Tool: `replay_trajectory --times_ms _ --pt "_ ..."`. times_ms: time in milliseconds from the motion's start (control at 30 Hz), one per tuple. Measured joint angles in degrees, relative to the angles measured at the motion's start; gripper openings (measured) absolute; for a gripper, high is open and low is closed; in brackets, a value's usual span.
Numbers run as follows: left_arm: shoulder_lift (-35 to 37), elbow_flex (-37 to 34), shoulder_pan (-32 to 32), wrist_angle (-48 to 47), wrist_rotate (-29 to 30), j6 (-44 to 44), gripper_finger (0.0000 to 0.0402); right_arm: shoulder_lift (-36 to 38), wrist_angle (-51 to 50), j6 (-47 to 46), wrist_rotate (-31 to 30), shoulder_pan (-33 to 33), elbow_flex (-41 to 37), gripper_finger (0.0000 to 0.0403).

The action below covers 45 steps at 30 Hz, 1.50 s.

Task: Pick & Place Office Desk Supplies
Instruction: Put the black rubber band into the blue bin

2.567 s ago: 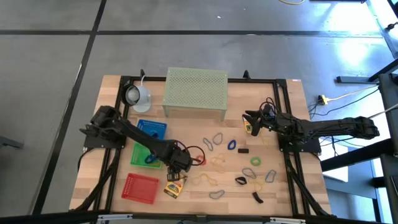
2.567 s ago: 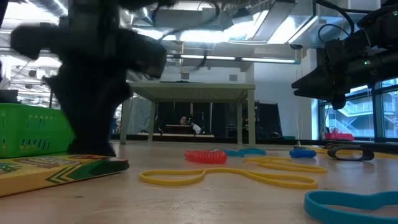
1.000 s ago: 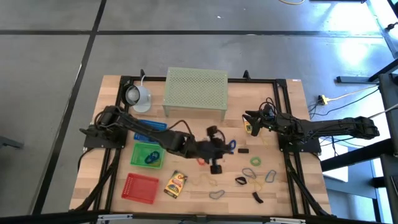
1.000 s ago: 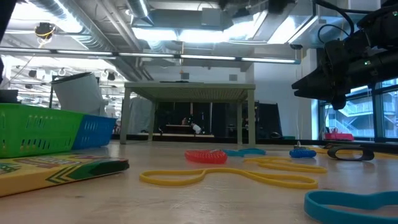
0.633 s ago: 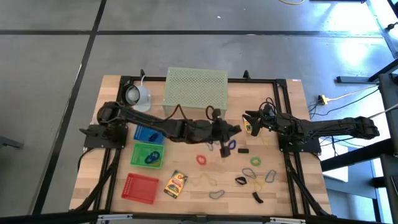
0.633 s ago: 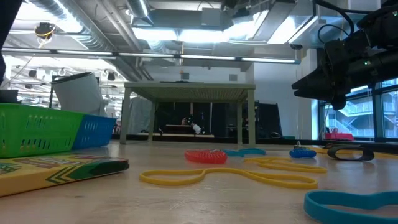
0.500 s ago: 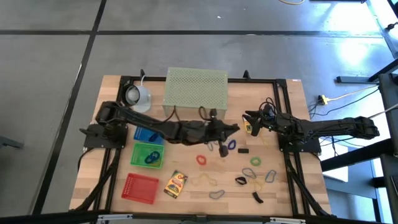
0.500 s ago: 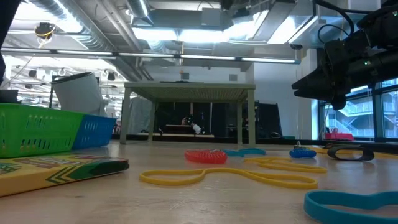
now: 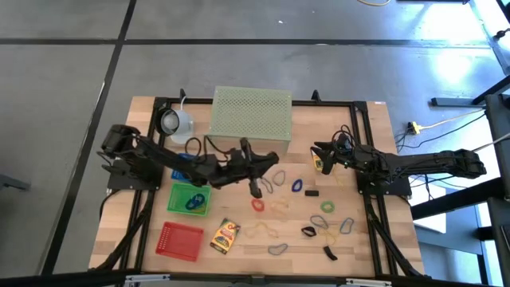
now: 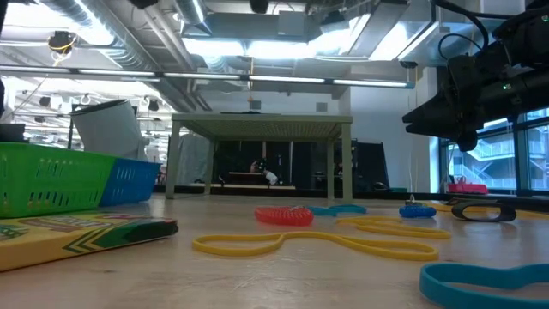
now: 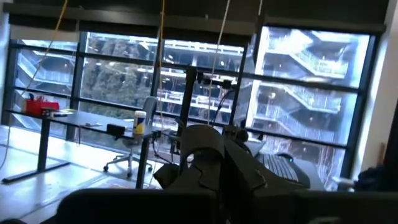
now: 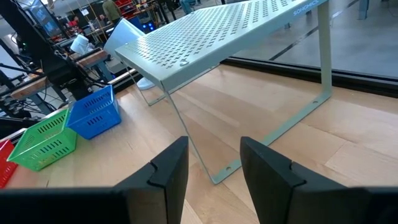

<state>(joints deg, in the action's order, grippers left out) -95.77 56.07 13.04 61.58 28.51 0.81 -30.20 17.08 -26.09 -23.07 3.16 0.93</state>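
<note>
1. Over the table's middle, just in front of the pale green mesh stand (image 9: 249, 118), the left arm stretches nearly level from its base at the left edge; left gripper (image 9: 255, 187) points right, about level, high above the table. Its fingers are closed.
2. At the right side, the right arm is folded toward the centre; right gripper (image 12: 211, 163) hangs above the table facing the stand, fingers spread, nothing between them. A small yellow item sits at its tip in the high view (image 9: 318, 164); cannot tell what.
3. Change since half a second ago: the left arm has pulled back leftward, its tip moving from near the blue loop (image 9: 296, 186) to left of the loops. Before that it swept from the yellow box (image 9: 225, 235) across the table. Right arm unchanged throughout.
4. Supplies lie scattered on the right half of the table: thin loops in blue, red, green (image 9: 327, 206), tan and grey, plus black clips (image 9: 308, 231).
5. Left side: green basket (image 9: 190, 198), blue basket (image 12: 94, 112), red basket (image 9: 181, 241), white lamp-like object (image 9: 175, 122).
6. Low view: yellow loops (image 10: 317, 242) flat on the wood, printed box at near left.
</note>
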Motion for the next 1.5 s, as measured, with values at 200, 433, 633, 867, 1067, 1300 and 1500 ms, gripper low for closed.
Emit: replay_trajectory --times_ms 200,433,633,867,1067,1300,1500 --pt "0.72 -2.08 0.07 1.64 0.04 1.41 0.0003 0.0 0.0 0.0 0.01 0.0 0.01 0.0146" --pt "3.85 -2.27 1.32 -11.02 8.15 2.27 0.0003 0.0 0.0 0.0 0.02 0.0 0.01 0.0146" --pt "13.47 -2.27 3.2 -45.59 15.36 18.58 0.0003 0.0 -0.03 0.0 0.0 0.0 0.01 0.0146" --pt "24.34 -2.27 7.06 -85.13 8.21 42.65 0.0003 0.0 -0.02 0.0 0.0 0.01 0.0 0.0146" --pt "25.97 -2.29 10.94 -108.45 6.9 61.51 0.0003 0.0 -0.03 0.0 0.02 0.02 0.0 0.0146" --pt "23.39 -2.33 12.07 -119.31 6.32 72.56 0.0004 0.0 -0.04 0.0 0.02 0.0 0.02 0.0146" --pt "20.45 -2.33 11.88 -120.17 5.34 73.02 0.0019 0.0 -0.02 0.0 0.0 0.02 0.01 0.0146"
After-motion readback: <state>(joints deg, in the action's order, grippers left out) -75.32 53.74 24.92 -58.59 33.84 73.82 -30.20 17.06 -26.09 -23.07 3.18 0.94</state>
